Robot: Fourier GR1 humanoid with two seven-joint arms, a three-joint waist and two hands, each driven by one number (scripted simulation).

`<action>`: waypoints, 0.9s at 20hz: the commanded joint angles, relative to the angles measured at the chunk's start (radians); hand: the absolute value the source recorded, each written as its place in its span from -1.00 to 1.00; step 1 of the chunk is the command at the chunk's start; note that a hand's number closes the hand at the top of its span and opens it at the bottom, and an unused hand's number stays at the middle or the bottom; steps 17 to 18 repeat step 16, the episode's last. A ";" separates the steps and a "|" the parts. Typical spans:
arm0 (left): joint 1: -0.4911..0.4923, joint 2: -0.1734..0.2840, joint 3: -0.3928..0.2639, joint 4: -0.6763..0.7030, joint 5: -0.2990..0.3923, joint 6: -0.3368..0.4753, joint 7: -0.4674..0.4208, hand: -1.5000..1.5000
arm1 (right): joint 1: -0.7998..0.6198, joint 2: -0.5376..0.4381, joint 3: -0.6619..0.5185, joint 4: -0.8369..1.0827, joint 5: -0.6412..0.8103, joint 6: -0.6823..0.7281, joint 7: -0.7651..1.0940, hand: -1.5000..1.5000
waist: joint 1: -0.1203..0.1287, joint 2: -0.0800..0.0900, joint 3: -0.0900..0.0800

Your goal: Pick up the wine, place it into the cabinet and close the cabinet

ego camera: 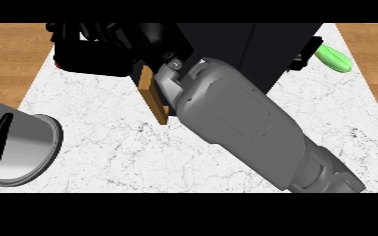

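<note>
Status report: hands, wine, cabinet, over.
Right robot hand up at the cabinet, fingers unreadable. Left robot hand out of view. Wine partly visible. Wooden door open.

My right arm reaches across the marble counter (103,130) to the black cabinet (258,50).

My grey right forearm (244,125) comes in from the lower right and runs diagonally up to the left. My right hand (125,35), black, sits at the top left with fingers curled round a dark red object (92,62), most of it hidden. A wooden door (156,100) shows edge-on just beside my wrist. A green item (334,59) lies right of the cabinet. A metal pot (26,147) stands at the left edge. Wooden floor (18,60) borders the counter.
</note>
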 commanded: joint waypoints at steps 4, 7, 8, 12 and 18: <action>0.016 -0.040 -0.028 0.032 -0.049 -0.029 -0.012 -1.00 | -0.033 -0.064 -0.128 0.222 -0.020 0.121 -0.143 1.00 | 0.009 0.014 0.000; -0.044 -0.035 -0.005 0.014 -0.038 0.012 0.026 -1.00 | 0.001 -0.075 -0.102 0.255 0.020 0.128 -0.194 1.00 | 0.001 0.016 0.000; -0.041 -0.049 -0.049 -0.020 -0.066 0.039 0.032 -1.00 | 0.005 -0.075 -0.093 0.263 0.041 0.112 -0.205 1.00 | 0.001 0.016 0.000; -0.086 -0.026 0.004 0.009 -0.011 0.018 0.071 -1.00 | -0.003 -0.132 -0.107 0.296 0.054 0.153 -0.237 1.00 | 0.004 0.021 0.000; -0.088 -0.020 0.018 0.010 -0.010 0.010 0.081 -1.00 | 0.019 -0.108 -0.095 0.291 0.070 0.130 -0.250 1.00 | 0.005 0.015 0.000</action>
